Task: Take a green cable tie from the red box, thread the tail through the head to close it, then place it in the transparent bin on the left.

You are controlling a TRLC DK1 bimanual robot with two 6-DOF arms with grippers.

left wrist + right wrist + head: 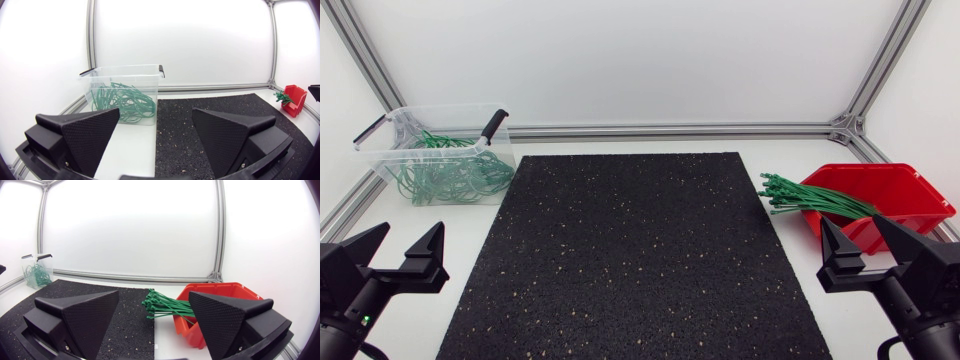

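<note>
Jaws on both arms spread, empty, parked at the bench's [460, 215] near corners; straight green cable ties [815, 200] sit bundled in the red plastic box [910, 192] at the right edge, ends overhanging for easy grabbing, looped ones [455, 178] fill the clear plastic bin [392, 128] far-left.

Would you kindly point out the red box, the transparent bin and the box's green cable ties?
red box [910, 192]: head view, bare inner wall.
transparent bin [120, 76]: left wrist view, front rim.
green cable ties [815, 198]: head view, middle of the bundle.
</note>
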